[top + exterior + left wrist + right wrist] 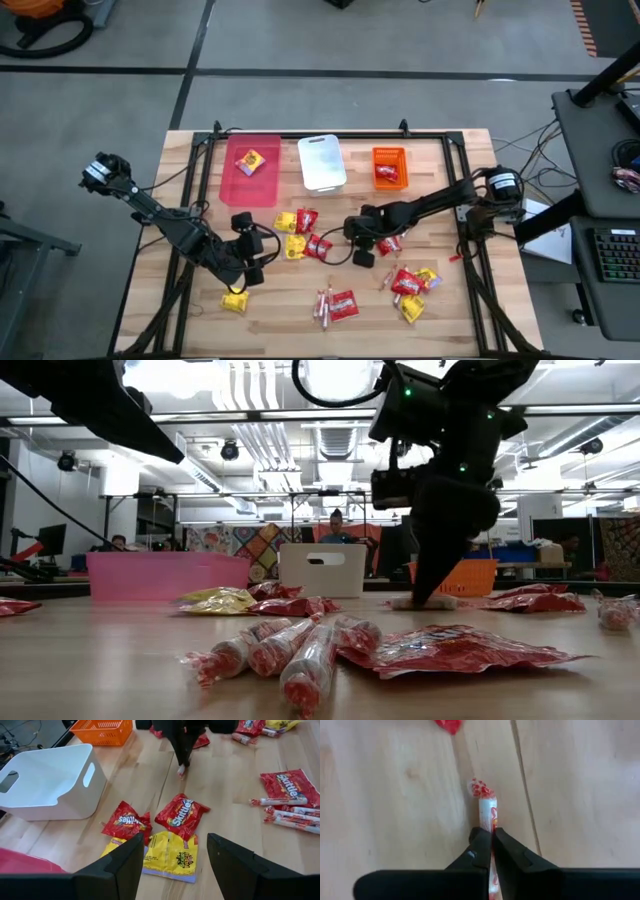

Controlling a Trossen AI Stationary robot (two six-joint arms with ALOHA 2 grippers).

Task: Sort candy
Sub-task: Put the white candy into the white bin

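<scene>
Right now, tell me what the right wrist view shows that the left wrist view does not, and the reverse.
Only the right wrist view shows the right gripper close up, its fingers shut on a thin red-and-white candy stick lying on the bare wooden table.

Only the left wrist view shows the white bin, the orange basket, red Skittles packets, a yellow packet and the open left gripper.

Both show the right gripper down at the table on that stick.

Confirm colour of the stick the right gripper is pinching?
White with red print and a red-speckled twisted end: the candy stick in the right gripper, clearest in the right wrist view.
</scene>
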